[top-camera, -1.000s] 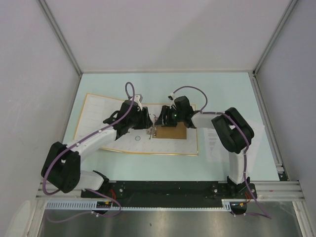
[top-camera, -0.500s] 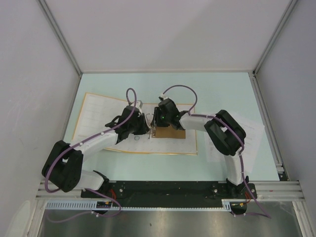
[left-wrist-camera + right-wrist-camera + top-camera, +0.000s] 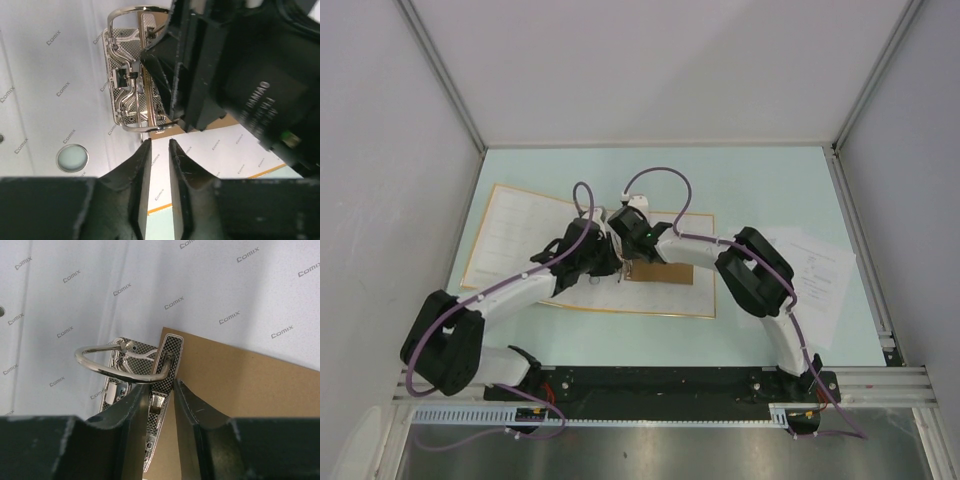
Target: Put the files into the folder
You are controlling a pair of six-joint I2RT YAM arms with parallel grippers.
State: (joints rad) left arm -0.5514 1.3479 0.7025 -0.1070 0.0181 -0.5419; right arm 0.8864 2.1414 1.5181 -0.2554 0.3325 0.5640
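Both grippers are now crowding the middle of the large orange-yellow ring binder folder [image 3: 510, 240], lying open on the pale green table [image 3: 760, 180]; over the last second the right one has been turning there.

The left gripper [image 3: 159, 145] is showing a slim, empty gap just beside the shiny metal ring clip [image 3: 127, 85]. The right gripper [image 3: 162, 387] is straddling the clip's chequered lever [image 3: 169, 354]; whether it is pinching, I cannot tell.

Probably the rings are about to be opened.

The folder is holding no sheets: the white printed files [image 3: 820, 275] are lying on the table at the right, partly under the right arm.
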